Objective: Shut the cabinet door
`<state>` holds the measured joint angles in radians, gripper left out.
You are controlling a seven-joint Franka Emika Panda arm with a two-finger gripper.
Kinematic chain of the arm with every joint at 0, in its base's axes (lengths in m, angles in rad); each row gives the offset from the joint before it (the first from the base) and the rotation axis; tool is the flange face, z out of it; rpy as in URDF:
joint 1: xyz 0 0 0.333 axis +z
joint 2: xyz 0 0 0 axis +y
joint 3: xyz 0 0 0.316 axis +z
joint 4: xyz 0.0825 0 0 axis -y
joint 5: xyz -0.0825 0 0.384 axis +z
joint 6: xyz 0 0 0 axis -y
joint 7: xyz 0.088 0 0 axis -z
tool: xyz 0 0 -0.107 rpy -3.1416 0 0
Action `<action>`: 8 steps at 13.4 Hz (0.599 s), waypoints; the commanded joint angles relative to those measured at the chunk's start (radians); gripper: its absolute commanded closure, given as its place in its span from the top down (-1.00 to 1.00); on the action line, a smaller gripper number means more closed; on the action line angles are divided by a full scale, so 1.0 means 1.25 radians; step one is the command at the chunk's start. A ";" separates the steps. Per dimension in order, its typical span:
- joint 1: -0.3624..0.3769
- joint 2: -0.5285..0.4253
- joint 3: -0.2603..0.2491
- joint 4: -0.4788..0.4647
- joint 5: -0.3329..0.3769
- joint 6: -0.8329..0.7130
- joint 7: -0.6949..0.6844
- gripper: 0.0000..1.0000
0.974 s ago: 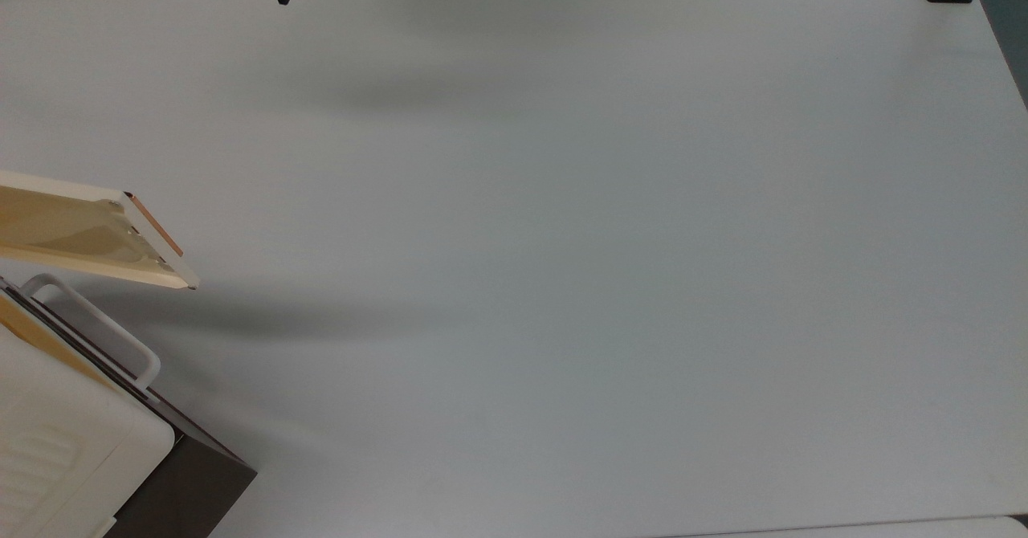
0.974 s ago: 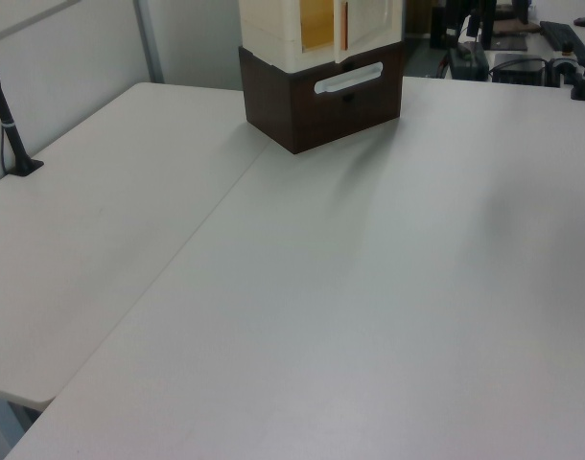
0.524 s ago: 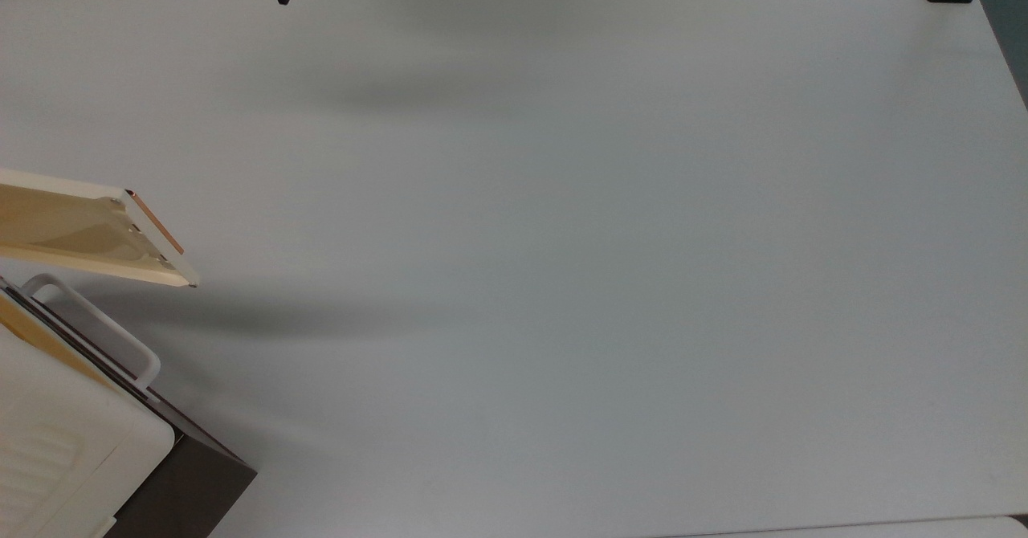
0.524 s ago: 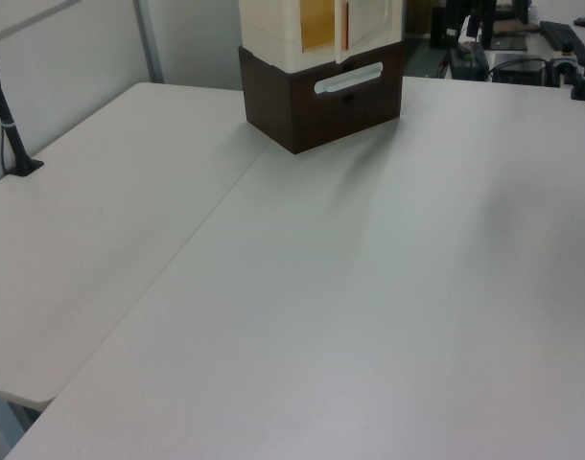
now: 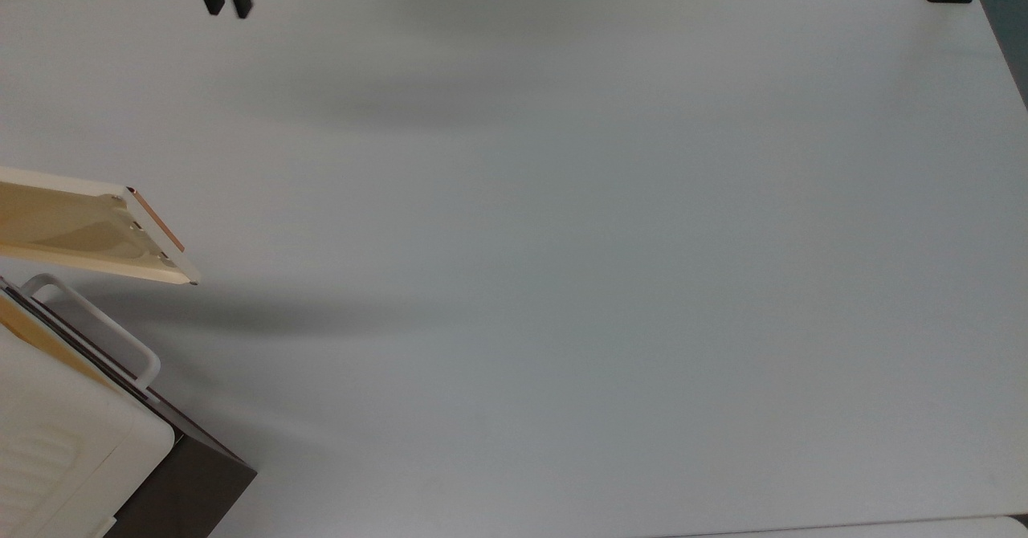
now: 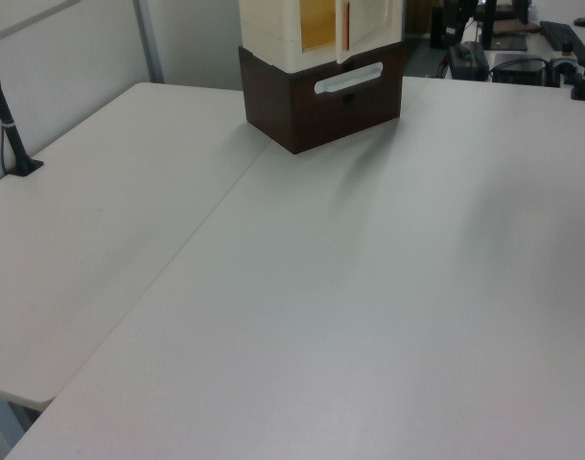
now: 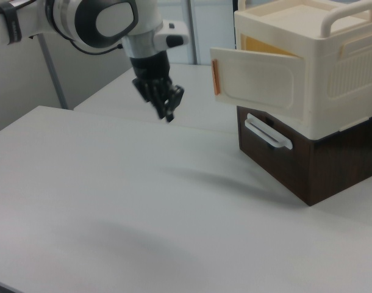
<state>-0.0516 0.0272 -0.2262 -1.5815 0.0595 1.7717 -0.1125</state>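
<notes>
One flat cream cabinet door (image 5: 88,233) with copper-orange bar handle was seen ajar at top view's left edge; black two-finger gripper (image 5: 227,2) up-right, well apart, slightly parted, empty. Left view: door (image 6: 369,19) edge-on. Right view: gripper (image 7: 168,104) left of door (image 7: 259,82).

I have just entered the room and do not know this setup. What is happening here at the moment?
A white robot arm holds its black tool in the air above the white table, apart from everything. The cream cabinet door with the copper-orange bar handle stands swung open on the boxy cabinet with the white top and dark brown base. Nothing touches the door, so the closing is not yet done.
</notes>
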 commanded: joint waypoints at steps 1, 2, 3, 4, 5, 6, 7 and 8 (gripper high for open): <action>0.003 0.017 -0.023 -0.011 0.010 0.152 -0.038 -0.74; 0.002 0.030 -0.023 -0.007 0.010 0.198 -0.064 -0.85; 0.002 0.042 -0.024 -0.004 0.006 0.245 -0.100 -0.92; 0.002 0.063 -0.024 -0.003 0.003 0.299 -0.166 -1.00; 0.000 0.076 -0.025 -0.003 0.003 0.365 -0.209 -1.00; -0.002 0.082 -0.031 -0.003 0.003 0.416 -0.235 -1.00; -0.002 0.085 -0.041 -0.003 0.005 0.457 -0.272 -1.00; 0.000 0.091 -0.044 -0.003 0.005 0.485 -0.310 -1.00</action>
<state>-0.0517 0.1260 -0.2570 -1.5829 0.0606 2.2585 -0.3571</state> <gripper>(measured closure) 0.991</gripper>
